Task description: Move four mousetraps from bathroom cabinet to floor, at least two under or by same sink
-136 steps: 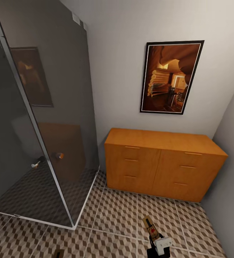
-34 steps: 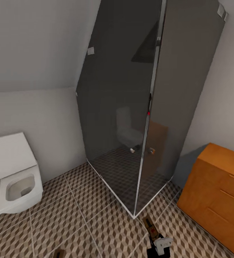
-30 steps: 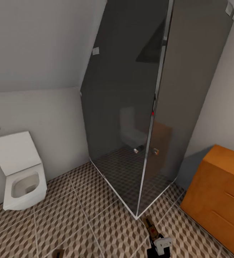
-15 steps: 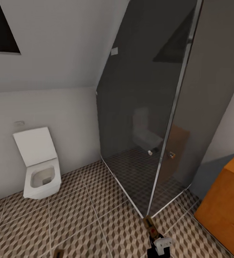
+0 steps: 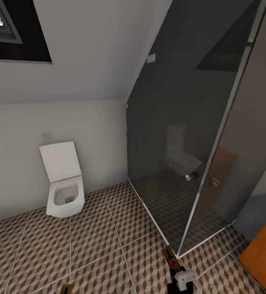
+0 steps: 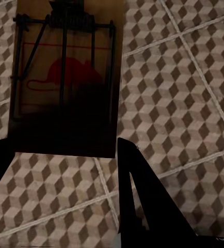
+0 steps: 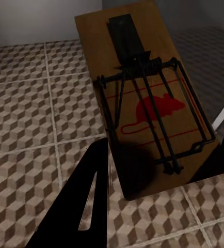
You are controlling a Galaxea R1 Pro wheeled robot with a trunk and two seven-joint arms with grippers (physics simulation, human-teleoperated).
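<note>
Across the bathroom floor [image 5: 88, 241], patterned tiles run between a dark glass shower stall [image 5: 198, 122], the cabinet [image 5: 265, 255] at the far right edge, and a white toilet [image 5: 63, 181]. Each wrist view shows a mousetrap held between dark fingers: the right claw [image 7: 158, 170] clamps one mousetrap [image 7: 143, 93], and the left claw [image 6: 60, 155] seemingly grips another mousetrap [image 6: 65, 77].

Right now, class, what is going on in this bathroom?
The robot is in a tiled bathroom carrying two mousetraps. Its right gripper holds one mousetrap between its jaws, above the bathroom floor; the left gripper holds a second mousetrap the same way. Ahead are a white toilet against the wall and a dark glass shower enclosure. An edge of the orange cabinet shows at the right. Neither trap is on the floor yet.
</note>
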